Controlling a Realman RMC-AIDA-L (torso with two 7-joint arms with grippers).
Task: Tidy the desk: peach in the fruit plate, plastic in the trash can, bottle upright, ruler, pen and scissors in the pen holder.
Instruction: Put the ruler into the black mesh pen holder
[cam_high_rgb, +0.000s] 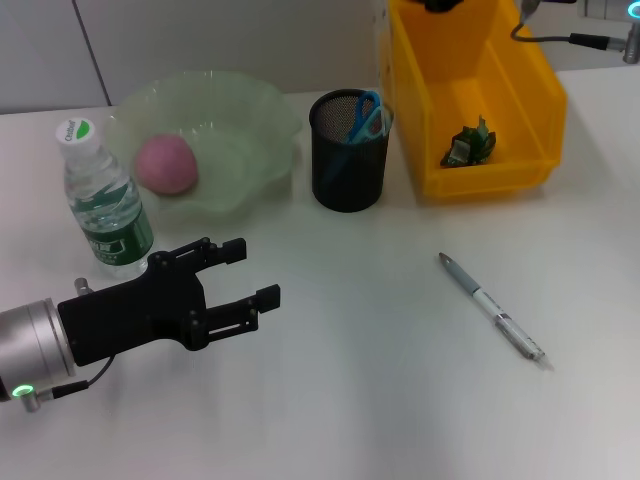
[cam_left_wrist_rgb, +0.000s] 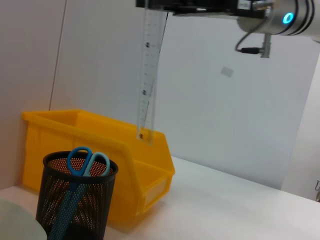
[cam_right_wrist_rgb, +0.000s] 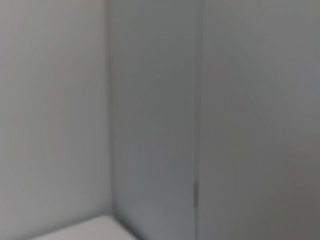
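Your left gripper hovered empty, jaws apart, beside the upright bottle. The pen lay loose on the desk. Farther back, scissors stood in the pen holder. Your right gripper clamped the ruler, hanging above the trash can.

Pale grey wall panels fill nearly the whole frame, with vertical seams running down the left and the centre-right. A small corner of white desk shows at the lower left edge.
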